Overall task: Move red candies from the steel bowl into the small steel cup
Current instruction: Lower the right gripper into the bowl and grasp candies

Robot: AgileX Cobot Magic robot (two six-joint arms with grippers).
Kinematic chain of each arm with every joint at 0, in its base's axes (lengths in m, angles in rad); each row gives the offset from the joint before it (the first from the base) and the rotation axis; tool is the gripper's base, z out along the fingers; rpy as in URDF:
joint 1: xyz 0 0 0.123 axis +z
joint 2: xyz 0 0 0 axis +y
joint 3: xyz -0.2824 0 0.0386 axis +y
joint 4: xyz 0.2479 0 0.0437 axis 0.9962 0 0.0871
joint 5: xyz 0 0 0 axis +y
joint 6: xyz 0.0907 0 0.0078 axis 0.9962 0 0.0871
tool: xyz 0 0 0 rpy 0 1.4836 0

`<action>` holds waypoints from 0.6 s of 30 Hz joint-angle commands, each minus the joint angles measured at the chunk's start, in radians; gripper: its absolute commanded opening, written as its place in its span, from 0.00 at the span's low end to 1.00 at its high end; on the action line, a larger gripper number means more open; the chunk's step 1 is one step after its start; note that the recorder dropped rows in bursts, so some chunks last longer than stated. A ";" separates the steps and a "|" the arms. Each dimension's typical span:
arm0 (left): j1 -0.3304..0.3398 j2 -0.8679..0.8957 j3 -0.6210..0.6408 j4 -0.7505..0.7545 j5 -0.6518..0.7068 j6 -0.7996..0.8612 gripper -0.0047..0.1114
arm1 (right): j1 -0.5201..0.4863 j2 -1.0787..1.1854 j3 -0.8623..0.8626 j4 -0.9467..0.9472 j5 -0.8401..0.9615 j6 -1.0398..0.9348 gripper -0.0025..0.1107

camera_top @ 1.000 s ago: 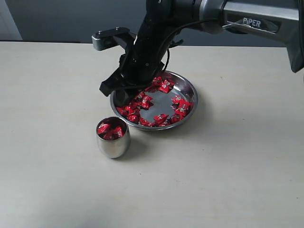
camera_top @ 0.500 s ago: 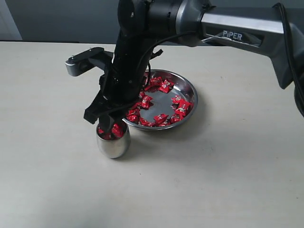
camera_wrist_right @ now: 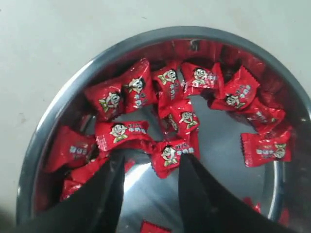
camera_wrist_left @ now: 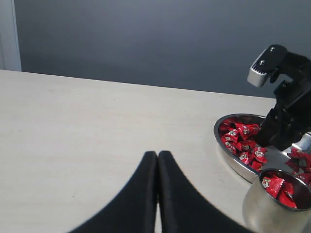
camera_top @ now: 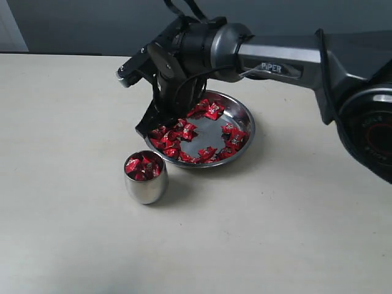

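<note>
The steel bowl (camera_top: 247, 122) sits on the table (camera_top: 294, 233), set back toward its far edge. The small steel cup (camera_top: 146, 187) stands just beside the bowl, on the side toward the table's near-left corner. Red candies (camera_top: 214, 110) lie in the bowl, mostly along its wall, and more sit piled in the cup. My right gripper (camera_wrist_right: 151, 164) hangs over the bowl's left part, above the candies there. My left gripper (camera_wrist_left: 157, 158) is high over the table, well apart from the bowl and the cup.
</note>
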 commanded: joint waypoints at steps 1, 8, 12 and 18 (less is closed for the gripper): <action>-0.006 -0.005 0.002 0.000 -0.006 -0.003 0.04 | -0.042 0.046 0.004 -0.019 -0.020 0.062 0.34; -0.006 -0.005 0.002 0.000 -0.006 -0.003 0.04 | -0.123 0.064 0.004 0.044 -0.032 0.101 0.34; -0.006 -0.005 0.002 0.000 -0.006 -0.003 0.04 | -0.135 0.064 0.004 0.133 -0.064 0.094 0.34; -0.006 -0.005 0.002 0.000 -0.006 -0.003 0.04 | -0.136 0.065 0.004 0.204 -0.101 0.048 0.34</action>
